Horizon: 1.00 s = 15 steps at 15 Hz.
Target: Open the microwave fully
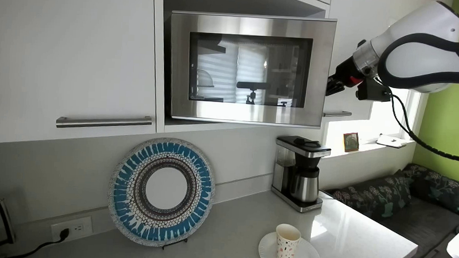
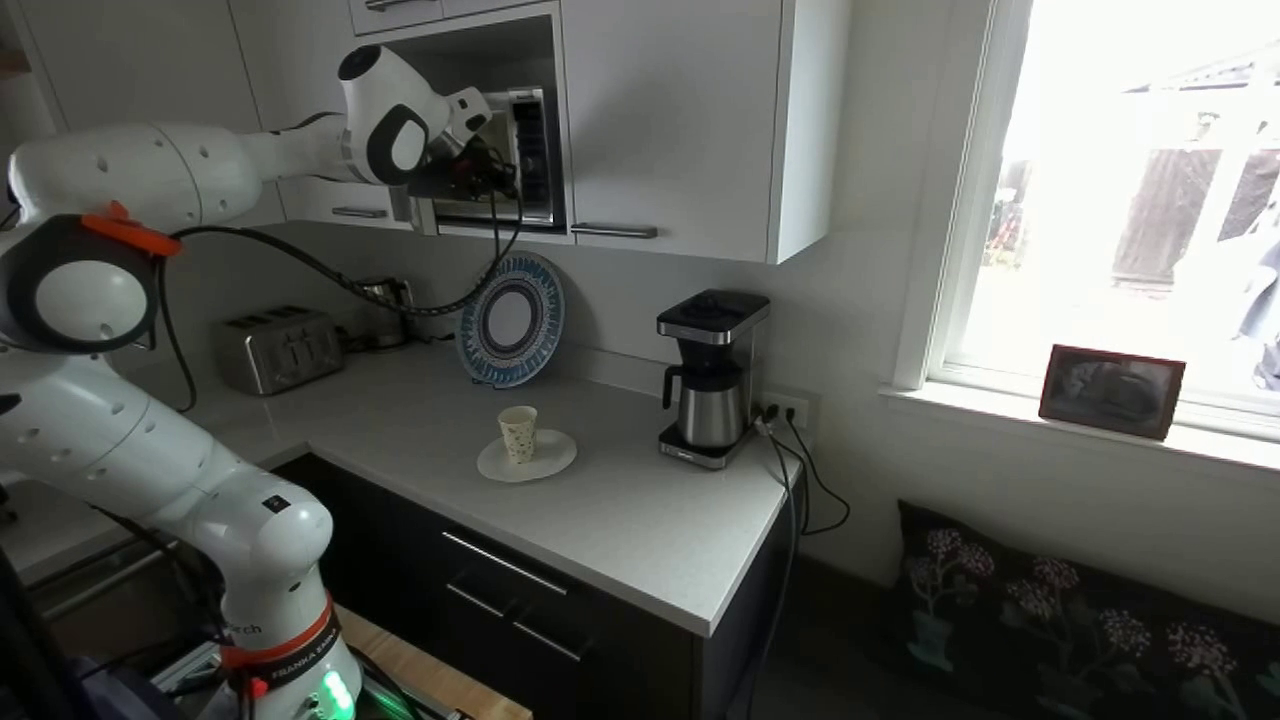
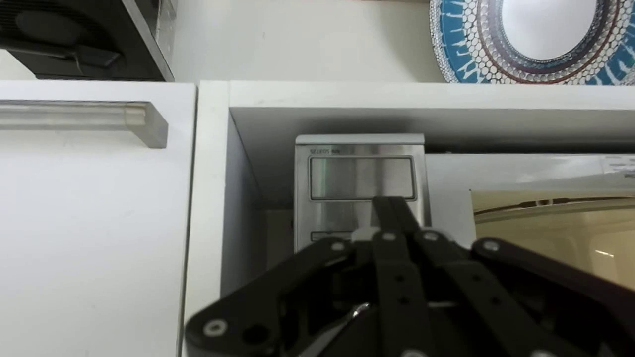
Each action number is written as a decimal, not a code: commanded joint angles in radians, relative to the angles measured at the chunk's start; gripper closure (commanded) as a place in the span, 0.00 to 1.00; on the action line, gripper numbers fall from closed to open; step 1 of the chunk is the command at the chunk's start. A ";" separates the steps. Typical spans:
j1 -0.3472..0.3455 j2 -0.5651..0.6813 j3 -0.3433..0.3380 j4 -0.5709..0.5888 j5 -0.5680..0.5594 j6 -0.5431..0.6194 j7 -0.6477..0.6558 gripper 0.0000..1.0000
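The large boxy stainless-steel microwave (image 3: pixel 449 183) sits in an open bay of the white wall cabinets (image 1: pixel 81 52), above the pale, light-grey table (image 2: pixel 640 535). Its dark-glass, steel-framed door (image 1: pixel 251 71) stands part-way open, the right edge swung out in front of the bay in an exterior view. The wrist view, which stands upside down, shows the narrow steel button panel (image 3: pixel 359 178) with its small display, and beside it part of the amber-tinted interior (image 3: pixel 560 243). The black gripper (image 3: pixel 392 201) is narrow, its 2 fingers drawn together, and in that view the tips lie in front of the button panel; whether they touch it I cannot tell. In an exterior view the gripper is just beside the door's free edge. A white robot arm with black trim (image 2: pixel 200 180) carries it. On the table, a speckled cream paper cup (image 2: pixel 518 432) stands upright on a round white plate (image 2: pixel 555 458), near a black-and-steel coffee maker (image 2: pixel 712 380). A large round blue, white and brown patterned disc (image 1: pixel 168 161) stands below the microwave, close to the wall. A brushed-steel toaster (image 2: pixel 280 350) stands well apart from the cup.
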 commanded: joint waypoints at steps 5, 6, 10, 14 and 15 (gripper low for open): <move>0.004 0.006 0.001 -0.008 -0.011 0.047 0.021 1.00; 0.002 0.007 0.004 -0.010 -0.014 0.064 0.024 1.00; -0.015 0.016 0.019 -0.018 -0.025 0.110 0.062 1.00; -0.029 0.029 0.033 -0.024 -0.031 0.131 0.106 1.00; -0.030 0.033 0.035 -0.025 -0.033 0.143 0.111 1.00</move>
